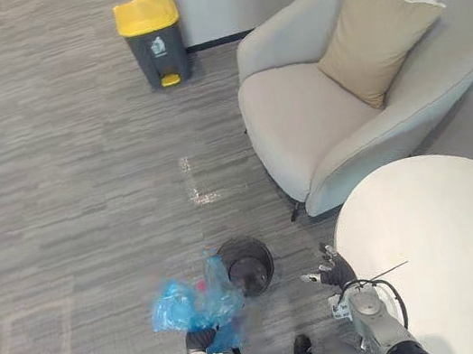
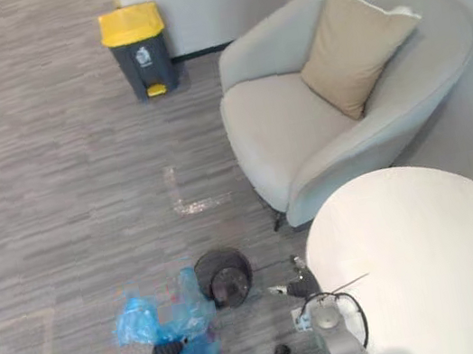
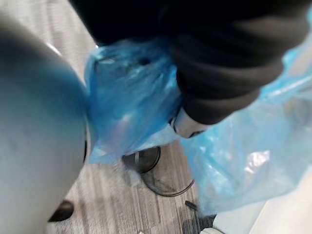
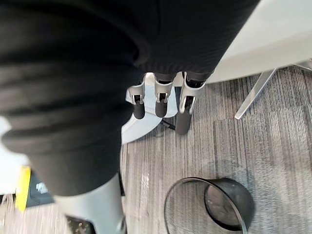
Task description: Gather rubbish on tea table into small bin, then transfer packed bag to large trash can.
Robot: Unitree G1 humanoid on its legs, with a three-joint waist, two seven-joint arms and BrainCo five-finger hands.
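On the carpet floor: the small bin is black and round. It stands between the two arms, beside the edge of the counter.
Blue bag: it is crumpled thin plastic, bunched at the left robot hand and just beside the small bin. In the left wrist view the plastic lies on both sides of the dark cover. Something red shows faintly at its upper part.
Left robot hand: it is low in the eye views, with the plastic gathered right over it. It is clamped on the bag.
Right robot hand: the fingers are straight and side by side, pointing down to the floor. It holds nothing and hangs close to the counter's rim, beside the small bin.
Counter: it is round and white, at the robot's right.
Large trash can: it is grey with a yellow lid, which is closed. It stands by the far wall, well apart from the bag.
Armchair: it is light grey and stands behind the counter. A beige cushion leans on its back.
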